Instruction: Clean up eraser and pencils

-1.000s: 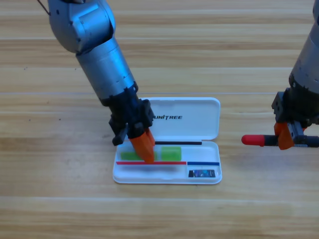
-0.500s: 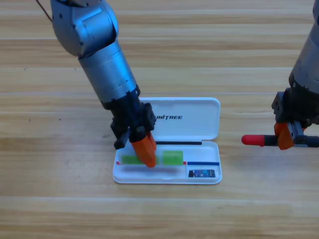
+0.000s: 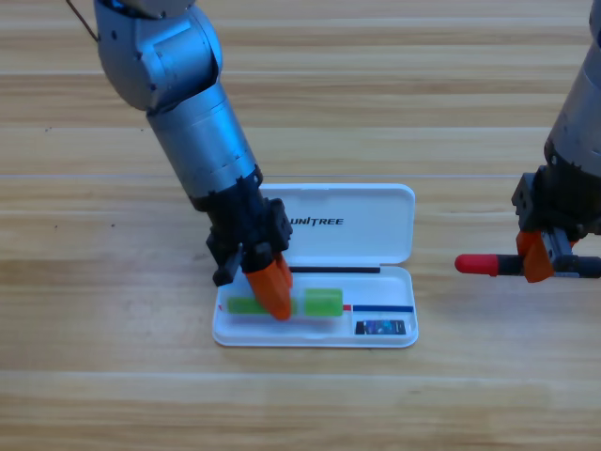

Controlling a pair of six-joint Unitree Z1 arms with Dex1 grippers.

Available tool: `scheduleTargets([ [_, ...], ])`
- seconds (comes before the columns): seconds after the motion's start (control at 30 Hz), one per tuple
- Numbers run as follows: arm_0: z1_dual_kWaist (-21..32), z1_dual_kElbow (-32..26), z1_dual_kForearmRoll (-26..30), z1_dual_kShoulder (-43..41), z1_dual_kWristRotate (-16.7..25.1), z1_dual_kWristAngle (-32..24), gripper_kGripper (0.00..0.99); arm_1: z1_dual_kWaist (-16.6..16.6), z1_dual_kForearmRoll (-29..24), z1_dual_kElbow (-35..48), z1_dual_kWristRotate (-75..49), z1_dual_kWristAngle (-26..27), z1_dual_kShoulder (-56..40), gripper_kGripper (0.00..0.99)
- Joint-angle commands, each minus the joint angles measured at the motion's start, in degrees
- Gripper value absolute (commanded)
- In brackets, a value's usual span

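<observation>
Pencils lie apart here: the pale green pencil (image 3: pixel 319 303) rests lengthwise in the tray of the open white case (image 3: pixel 376 240), and the left pincer (image 3: pixel 272 291) points down onto its middle, hiding that stretch. Whether its orange jaws are clenched on the stick or released cannot be told, since the gap between them is covered. The eraser (image 3: pixel 381 328) sits in the small compartment at the tray's lower right corner, well clear of the pincer. The case's lid lies flat on the counter (image 3: pixel 113 376) behind the tray (the left arm crosses its left end). Off to the right, the right pincer (image 3: pixel 538 258) is clenched on the black pencil with the red cap (image 3: pixel 479 265), which lies level, its red end pointing toward the case but apart from it.
</observation>
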Motion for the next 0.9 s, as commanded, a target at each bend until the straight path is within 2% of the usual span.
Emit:
scheduleTargets([
  [0.03, -0.9, 1.6, -0.8, 2.1, -1.0, 0.3, 0.977, 1.8, 1.2, 0.3, 0.0, 1.0, 0.6, 0.000],
  [0.53, -0.8, 1.7, -0.3, -0.5, -2.0, 0.6, 0.990, 1.9, 1.2, -0.3, 0.1, 1.0, 0.7, 0.000],
  [0.73, 0.4, 2.2, 2.3, -12.4, -3.1, 2.1, 0.990, 3.4, 1.2, -1.8, 0.9, 1.0, 1.2, 0.000],
  [0.9, 5.4, 2.6, 5.1, -27.2, -3.0, 3.2, 0.990, 6.0, 1.4, -5.7, 2.5, 0.9, 4.0, 0.000],
])
